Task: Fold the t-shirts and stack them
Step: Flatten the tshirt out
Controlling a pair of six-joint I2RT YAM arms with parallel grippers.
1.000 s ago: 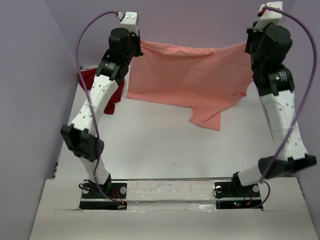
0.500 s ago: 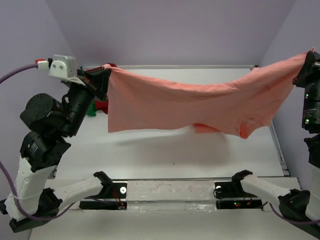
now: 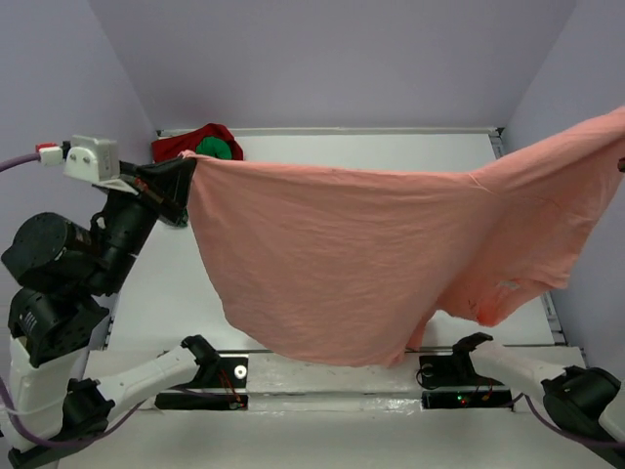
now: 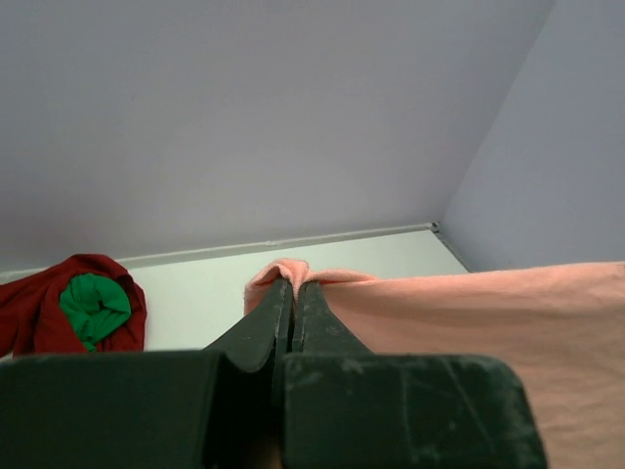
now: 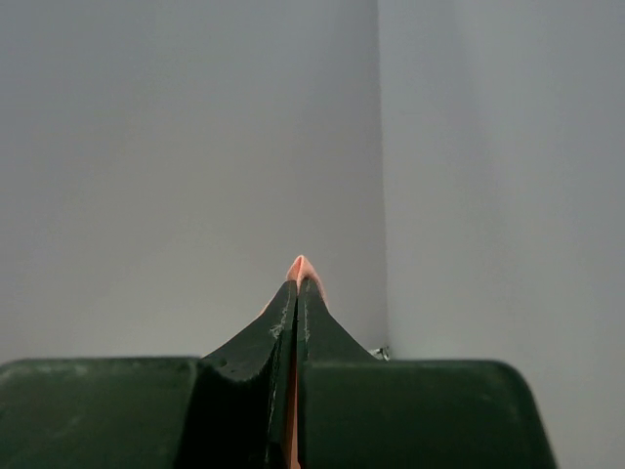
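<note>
The large salmon-pink t-shirt [image 3: 371, 264] hangs spread in the air between both arms, its lower edge sagging toward the near table edge. My left gripper [image 3: 186, 176] is shut on its left top corner; in the left wrist view the cloth [image 4: 469, 322] bulges over the closed fingertips [image 4: 295, 288]. My right gripper is out of the top view at the right edge; in the right wrist view it [image 5: 298, 283] is shut on a pink cloth tip [image 5: 299, 264]. The dark red t-shirt [image 3: 186, 145] and bright green t-shirt [image 3: 217, 149] lie bunched at the table's far left corner.
Purple walls [image 3: 332, 59] enclose the white table [image 3: 332, 147] on three sides. The arm bases [image 3: 205, 376] sit on a rail at the near edge. The hanging shirt hides most of the table's middle.
Both arms have pulled the pink shirt higher and toward the near edge. It now hangs spread wide, and the right gripper has left the top view.
</note>
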